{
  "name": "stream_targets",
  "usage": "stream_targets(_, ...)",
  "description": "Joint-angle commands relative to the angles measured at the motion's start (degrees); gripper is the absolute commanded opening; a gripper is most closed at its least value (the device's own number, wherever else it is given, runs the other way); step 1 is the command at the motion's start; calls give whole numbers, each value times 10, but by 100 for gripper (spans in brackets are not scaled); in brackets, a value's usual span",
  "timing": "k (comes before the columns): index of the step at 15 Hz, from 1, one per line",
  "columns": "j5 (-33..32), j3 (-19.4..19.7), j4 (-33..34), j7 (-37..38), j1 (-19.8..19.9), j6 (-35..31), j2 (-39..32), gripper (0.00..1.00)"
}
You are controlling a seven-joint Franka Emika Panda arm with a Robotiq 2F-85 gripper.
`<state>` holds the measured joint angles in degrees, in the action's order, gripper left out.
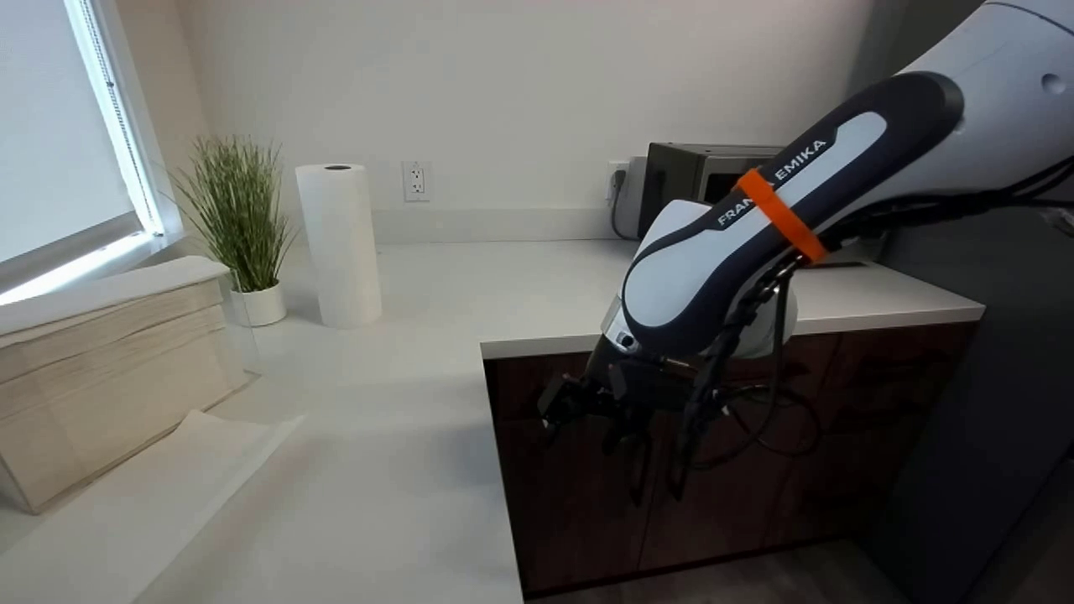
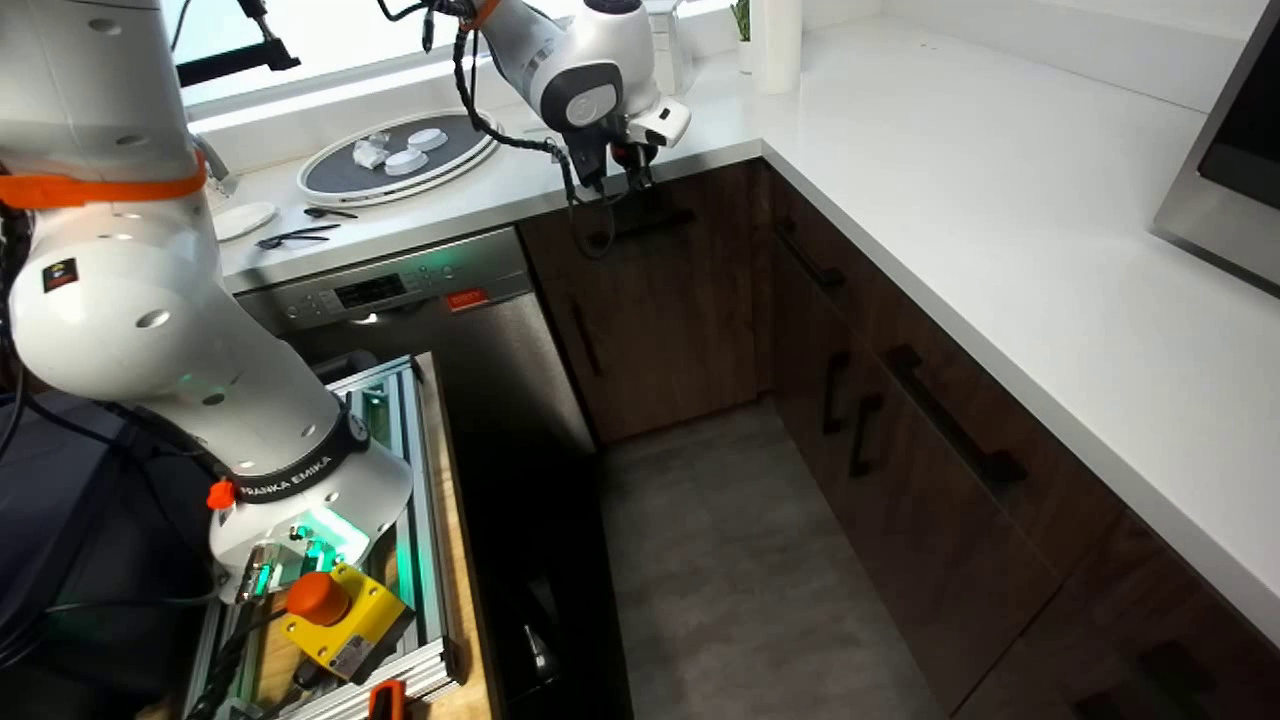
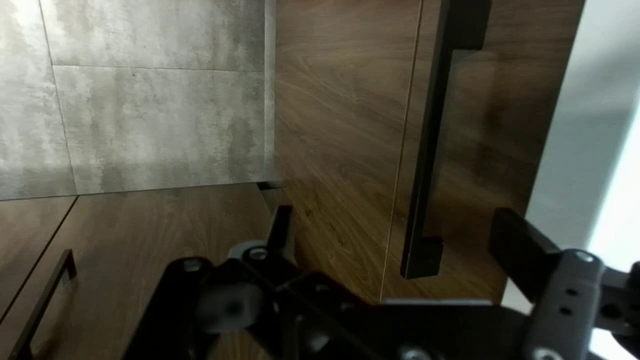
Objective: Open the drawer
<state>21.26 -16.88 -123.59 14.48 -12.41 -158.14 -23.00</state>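
Note:
The drawer (image 2: 728, 205) has a dark brown wooden front under the white counter; its front looks flush and shut. It also shows in the wrist view (image 3: 492, 155). Its long black bar handle (image 3: 425, 165) runs up the middle of the wrist view and shows in an exterior view (image 2: 655, 226). My gripper (image 3: 395, 217) is open and empty; its fingers stand apart on either side of the handle's near end, with no contact visible. The gripper also shows in both exterior views (image 1: 579, 419) (image 2: 625, 178). The drawer's face and inner box are hidden in an exterior view.
The white counter edge (image 3: 560, 150) lies close to one finger. Another run of brown fronts with black handles (image 2: 955, 415) meets at the corner. A dishwasher (image 2: 440, 320) stands beside the drawer. A paper towel roll (image 1: 340, 252) and plant (image 1: 239, 218) stand on the counter.

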Motion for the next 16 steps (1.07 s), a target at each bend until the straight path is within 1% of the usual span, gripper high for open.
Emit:
stream_targets(1, 41, -30, 5, -36, 12, -57, -41, 100)
stream_targets(4, 33, -36, 9, -43, 12, -96, -74, 100)
stream_targets(9, 18, -42, 20, -49, 17, -129, -117, 100)
stream_targets(11, 18, -55, 29, -57, 25, -143, -134, 100)
stream_targets(14, 16, -84, 46, -75, 46, -172, -163, 100)
stream_targets(16, 8, -93, 57, -79, 53, -183, -181, 100)
